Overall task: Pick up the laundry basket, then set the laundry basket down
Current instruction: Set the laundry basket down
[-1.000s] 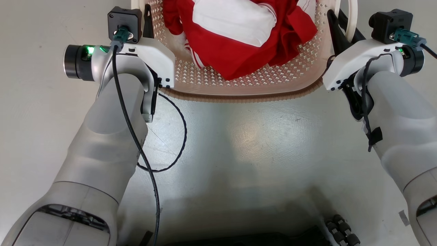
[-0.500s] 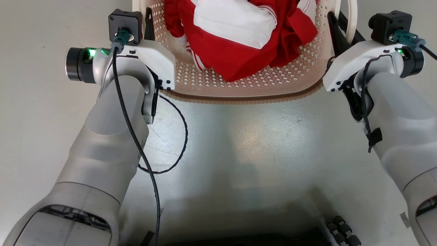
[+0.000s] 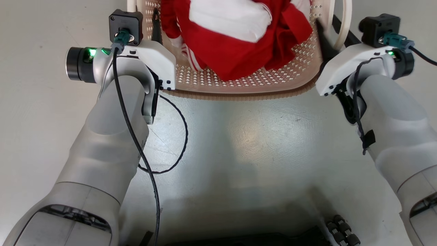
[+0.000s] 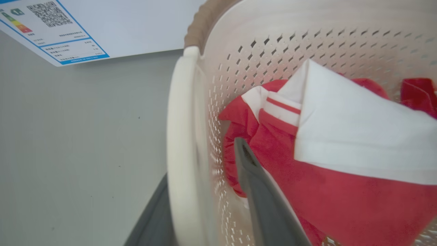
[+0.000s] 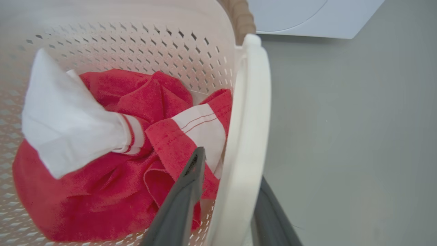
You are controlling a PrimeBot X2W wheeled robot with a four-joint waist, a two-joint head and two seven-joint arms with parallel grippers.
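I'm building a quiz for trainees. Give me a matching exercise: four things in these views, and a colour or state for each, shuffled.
Things:
1 basket rim
2 clothes
3 cable
4 label

Colour or state:
a black, hanging in a loop
b red and white, piled inside
c brown, woven look
d white with a blue edge

Pairs: 1-c, 2-b, 3-a, 4-d.

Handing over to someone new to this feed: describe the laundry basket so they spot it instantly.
By the white appliance on the grey floor, the laundry basket is between the left gripper and right gripper. It alone is cream perforated plastic with a brown woven-look rim, white loop handles, and red-and-white clothes inside.
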